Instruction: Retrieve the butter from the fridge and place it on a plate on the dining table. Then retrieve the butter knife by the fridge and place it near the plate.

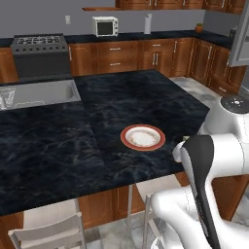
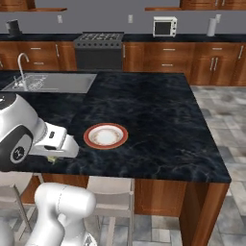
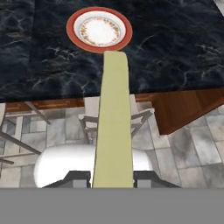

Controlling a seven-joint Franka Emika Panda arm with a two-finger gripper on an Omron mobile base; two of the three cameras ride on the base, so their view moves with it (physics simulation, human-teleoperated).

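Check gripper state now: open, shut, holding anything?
Gripper: shut on the butter, held out short of the plate on the dining table.

Two base views flanking the arm, sharing plate [image 1: 143,137] on dining table [image 1: 58,141], hand view close above.

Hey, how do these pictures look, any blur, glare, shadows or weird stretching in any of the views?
Left base view: even flat light, sharp, no hard shadows around the plate on the dining table. Right base view: the same soft light, no glare on the black top. Hand view: the butter in the gripper looks stretched into a long strip, so close to the lens.
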